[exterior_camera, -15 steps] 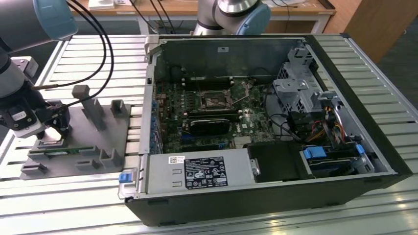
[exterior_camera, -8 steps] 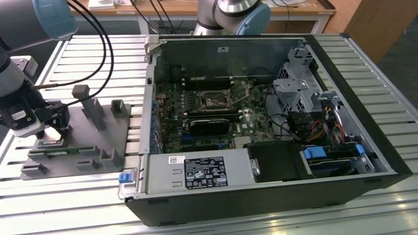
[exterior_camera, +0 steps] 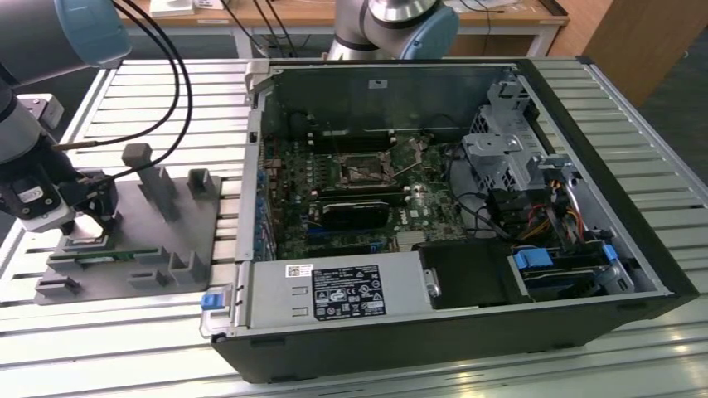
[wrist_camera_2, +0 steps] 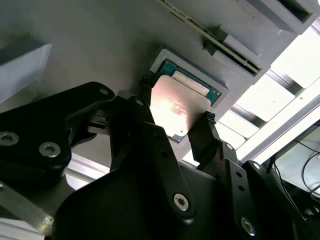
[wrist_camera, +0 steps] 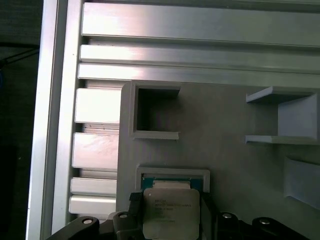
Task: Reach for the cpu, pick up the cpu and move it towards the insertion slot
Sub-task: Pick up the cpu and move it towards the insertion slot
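The cpu (wrist_camera_2: 175,107) has a shiny silver top and a green rim, and it lies in a square recess of the grey fixture plate (exterior_camera: 149,220). My gripper (wrist_camera_2: 176,100) stands straight over it, and its black fingertips (wrist_camera_2: 145,85) touch two opposite edges of the chip. The first wrist view shows the cpu (wrist_camera: 170,212) between the same fingers, still level with the recess. In the exterior view my gripper (exterior_camera: 89,225) is low over the plate at the left. The insertion slot (exterior_camera: 363,170) has a silvery frame and sits on the motherboard inside the open computer case.
Upright grey fixture blocks (exterior_camera: 149,178) rise from the plate beside the gripper, and a narrow green memory strip (exterior_camera: 105,255) lies along its front. The case wall (exterior_camera: 257,157) stands between plate and motherboard. Black cables (exterior_camera: 166,75) hang over the slatted aluminium table (exterior_camera: 144,91).
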